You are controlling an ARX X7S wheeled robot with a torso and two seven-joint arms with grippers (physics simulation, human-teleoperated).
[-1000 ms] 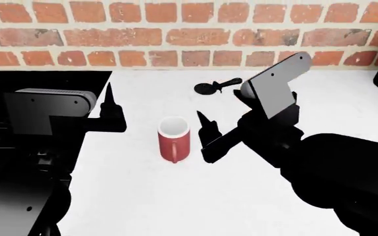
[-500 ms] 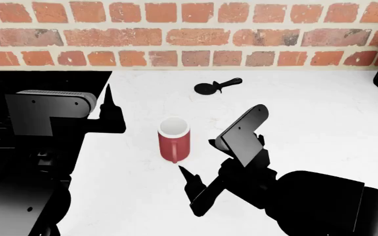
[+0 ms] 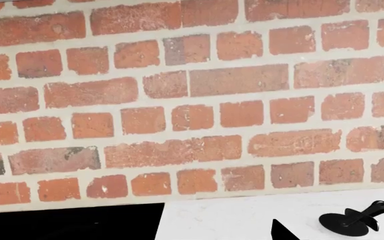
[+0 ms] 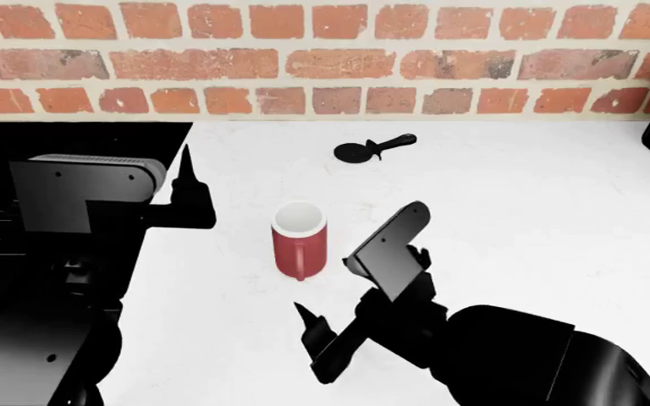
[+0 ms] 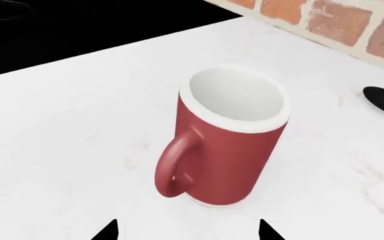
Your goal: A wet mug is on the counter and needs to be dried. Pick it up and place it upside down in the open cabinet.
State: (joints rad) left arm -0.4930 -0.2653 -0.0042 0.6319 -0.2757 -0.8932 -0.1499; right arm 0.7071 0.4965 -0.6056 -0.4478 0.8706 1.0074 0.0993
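While the task has barely begun, the layout reads clearly from left to right. At the far left sits the black stovetop [image 4: 65,152], with the left end effector [image 4: 187,182] hovering over its edge. Only one of its pointed fingertips shows plainly, so I cannot tell how wide it stands. Its wrist camera looks mostly at the brick wall [image 3: 192,100].

Next comes the mug [image 4: 300,241], upright on the white counter [image 4: 528,194], mouth up, its handle turned toward the robot. Nothing touches it. Farther back, near the wall, lies a black round-headed utensil [image 4: 372,149], well apart from the mug.

To the right and nearer the robot, the right end effector [image 4: 319,342] hangs low over the counter, just short of the mug on the handle side. In the right wrist view its two fingertips [image 5: 108,232] stand wide apart, spanning more than the mug's body, with the mug [image 5: 229,150] centred ahead of them and nothing held.

So the step in hand looks like the approach for the grasp. Closing on the mug, lifting it, turning it over and setting it in the cabinet all remain. No cabinet appears in any view.
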